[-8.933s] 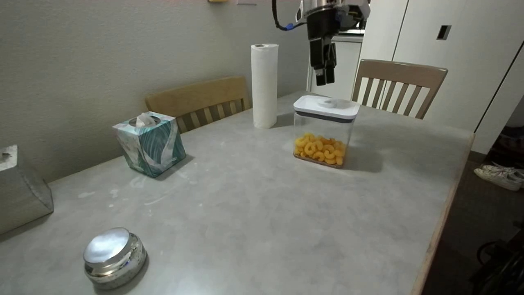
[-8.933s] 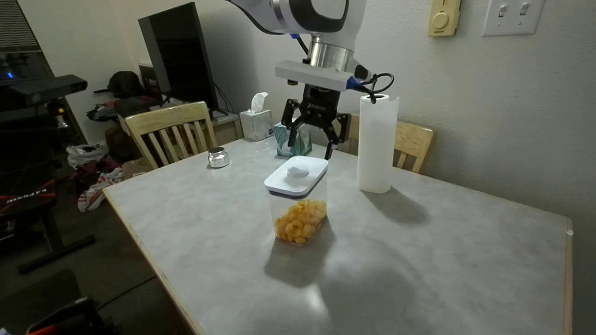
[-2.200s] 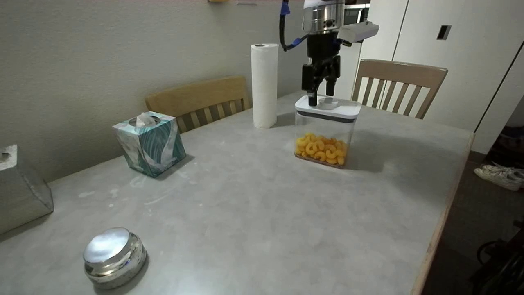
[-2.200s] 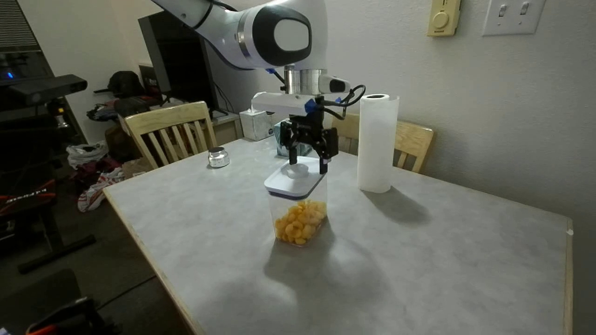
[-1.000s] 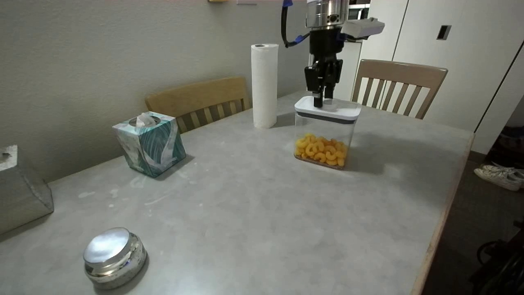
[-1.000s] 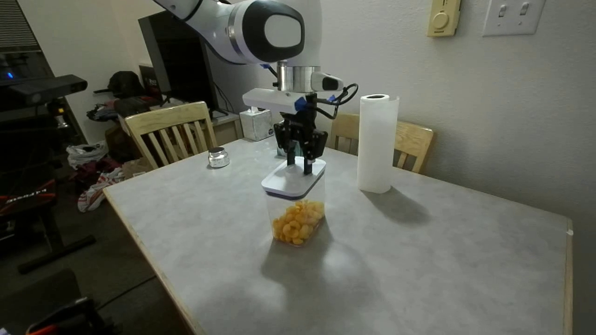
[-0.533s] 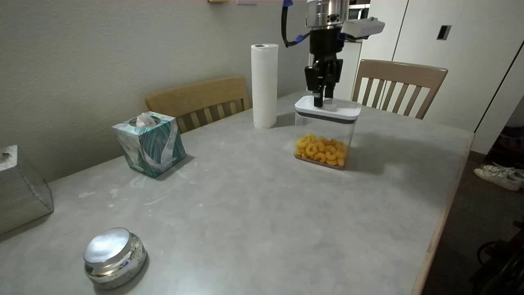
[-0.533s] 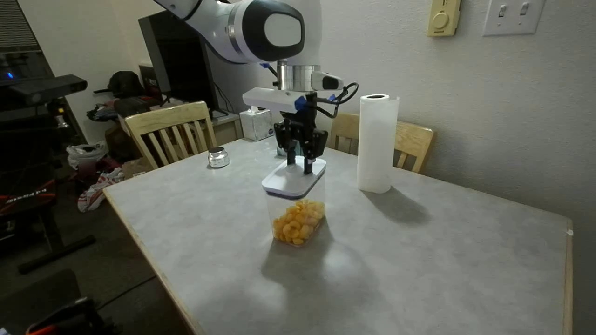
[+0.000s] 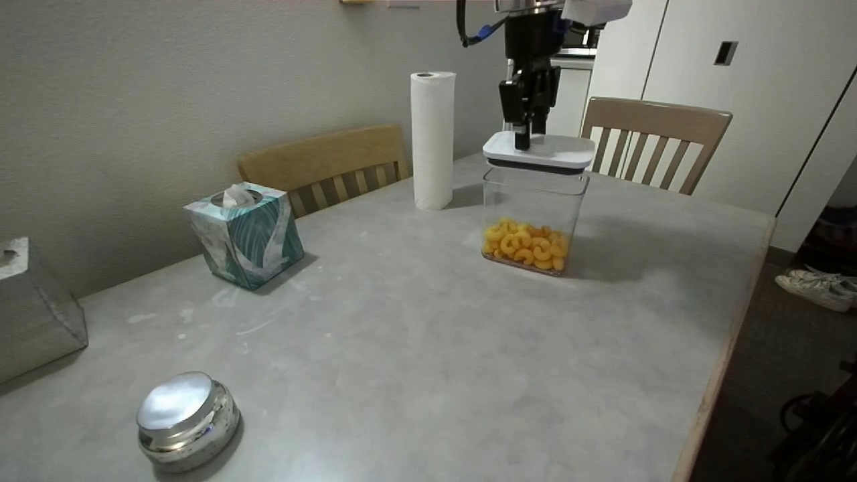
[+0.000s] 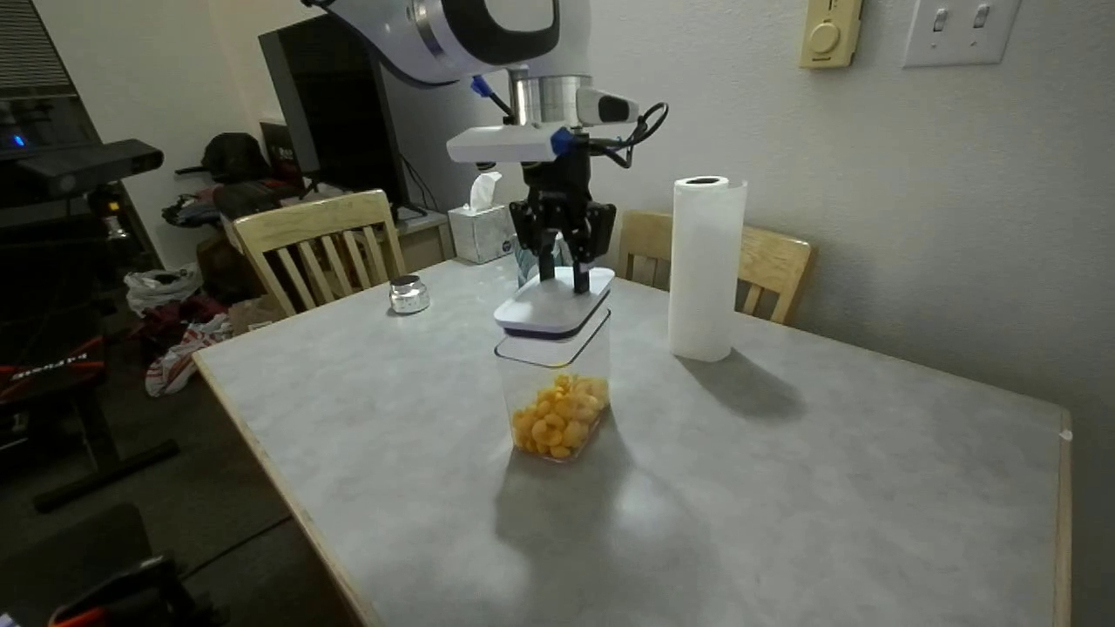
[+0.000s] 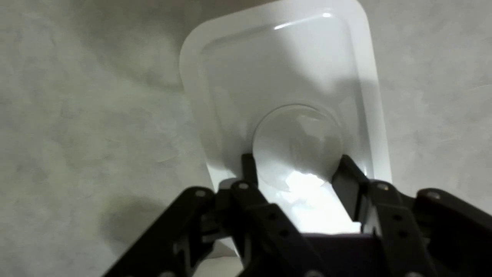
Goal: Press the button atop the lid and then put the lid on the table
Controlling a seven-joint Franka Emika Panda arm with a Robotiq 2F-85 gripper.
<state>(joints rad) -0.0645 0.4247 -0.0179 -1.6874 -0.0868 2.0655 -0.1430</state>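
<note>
The white lid [image 9: 566,151] hangs a little above the clear container [image 9: 529,194], with a gap between them in both exterior views. The lid also shows in the wrist view [image 11: 246,73]. Its round white button [image 11: 296,140] sits between my fingertips, one on each side. My gripper [image 10: 564,279] points down and is shut on the button, holding the lid roughly level. In the exterior views the fingers mostly hide the button. The light grey table [image 9: 415,348] stands under everything.
The container holds orange snacks [image 10: 562,416]. A paper towel roll [image 9: 433,140] stands behind it near the wall. Two tissue boxes, one teal [image 9: 248,234] and one grey [image 9: 37,311], and a shiny metal jar [image 9: 187,422] stand along the table. Wooden chairs [image 9: 656,137] surround it.
The gripper came down over the lid open, then closed around the button. In the last half second it has risen, and the lid has come up off the container with it.
</note>
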